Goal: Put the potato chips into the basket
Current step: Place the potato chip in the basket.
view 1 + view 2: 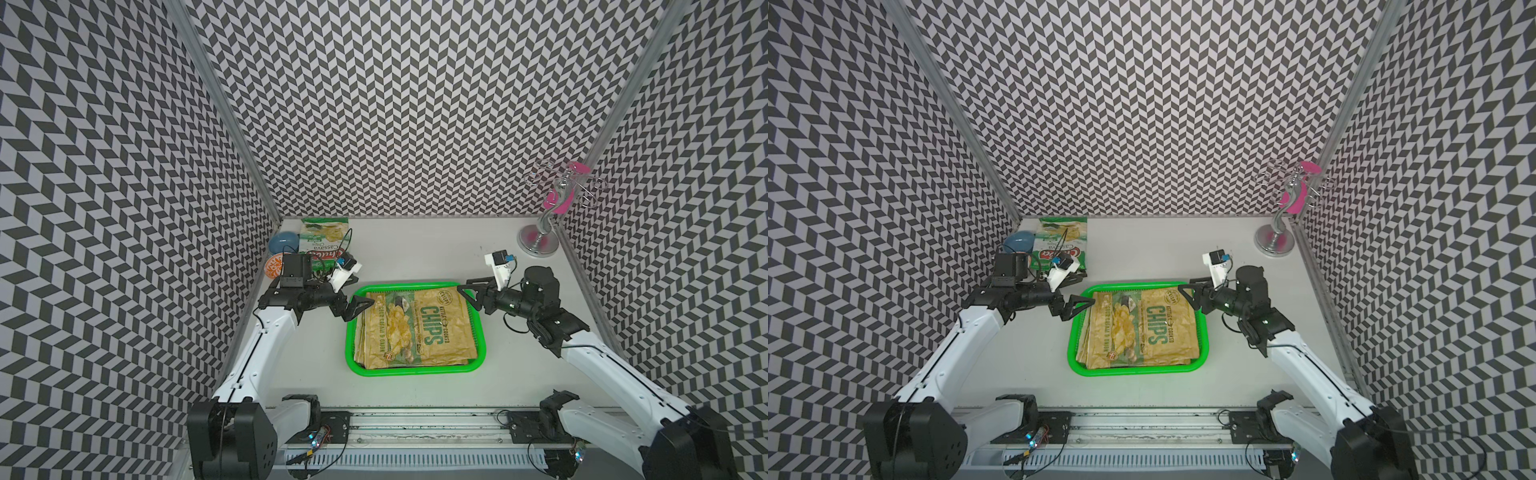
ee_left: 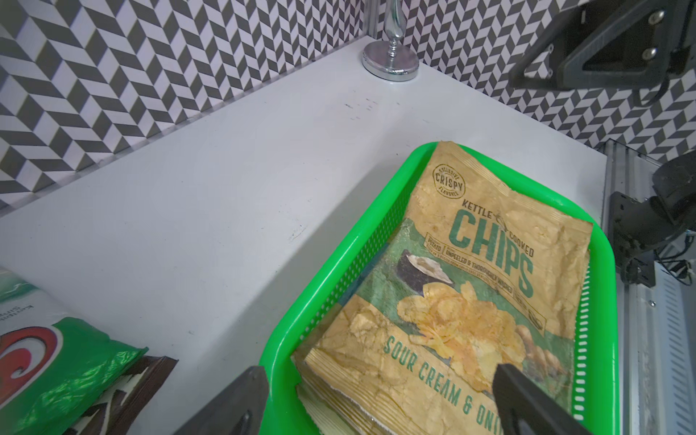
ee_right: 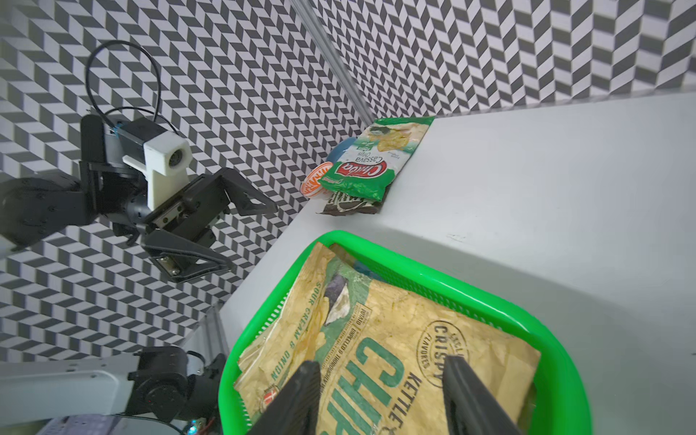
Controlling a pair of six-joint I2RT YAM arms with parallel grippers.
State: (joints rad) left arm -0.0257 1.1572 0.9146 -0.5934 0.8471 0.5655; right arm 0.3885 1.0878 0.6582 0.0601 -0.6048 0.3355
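Observation:
The green basket [image 1: 415,371] [image 1: 1133,371] sits mid-table with a stack of tan "CHIPS" bags [image 1: 419,328] [image 1: 1142,328] lying flat inside it. My left gripper [image 1: 359,309] [image 2: 378,371] hovers open at the basket's far left corner, its fingers astride the rim [image 2: 286,339] and the top bag's edge [image 2: 470,282], holding nothing. At the far right corner my right gripper [image 1: 467,296] [image 3: 381,362] is open above the top bag [image 3: 376,339] and holds nothing. A green-white Chuba cassava bag [image 1: 324,237] [image 3: 373,158] lies at the far left on a dark brown bag [image 3: 350,205].
A blue bowl [image 1: 284,243] and an orange-patterned disc [image 1: 274,266] sit against the left wall beside the Chuba bag. A chrome stand with pink pieces [image 1: 538,241] [image 2: 391,64] is in the far right corner. Patterned walls enclose three sides.

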